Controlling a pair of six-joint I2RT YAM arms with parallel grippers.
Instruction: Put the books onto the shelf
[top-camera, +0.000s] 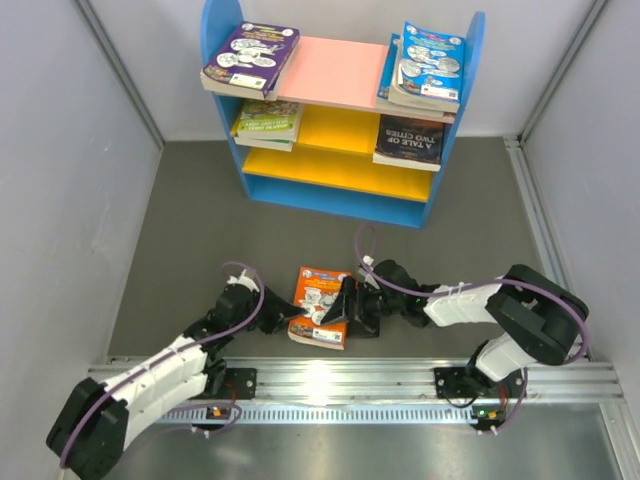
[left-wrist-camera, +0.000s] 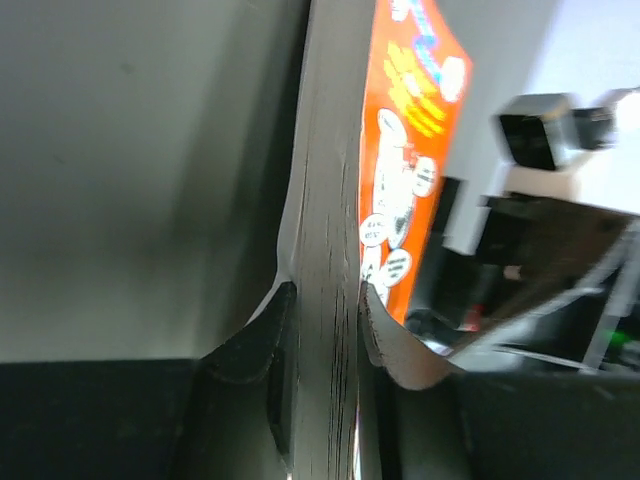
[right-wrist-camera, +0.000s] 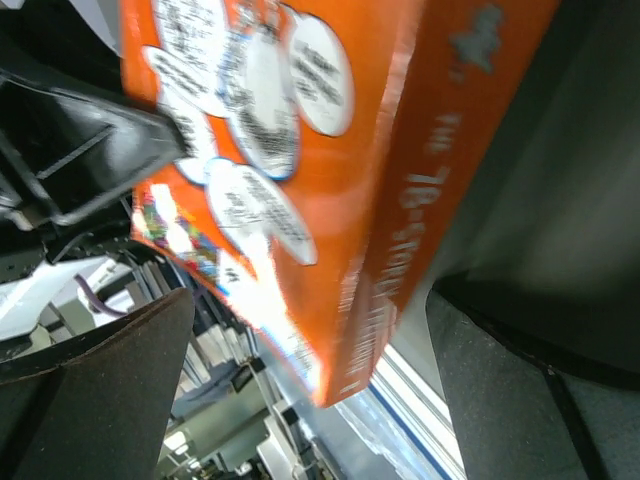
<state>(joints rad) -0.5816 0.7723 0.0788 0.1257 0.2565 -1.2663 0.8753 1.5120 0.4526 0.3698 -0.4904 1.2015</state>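
Already at 12 o'clock: books (top-camera: 250, 58) on shelf (top-camera: 330, 75). Remaining at 6 o'clock: orange book (top-camera: 320, 292), clamped in left pincer (left-wrist-camera: 322, 310); right pincer (right-wrist-camera: 310, 300) apart.

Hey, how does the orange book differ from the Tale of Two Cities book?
The orange book sits on the table between the arms; the Tale of Two Cities book lies on the upper yellow board of the shelf. The left end effector pinches the orange book's page edge; nothing touches the dark one. One cover is bright orange with cartoons, the other dark with pale lettering. Both are thin paperbacks.
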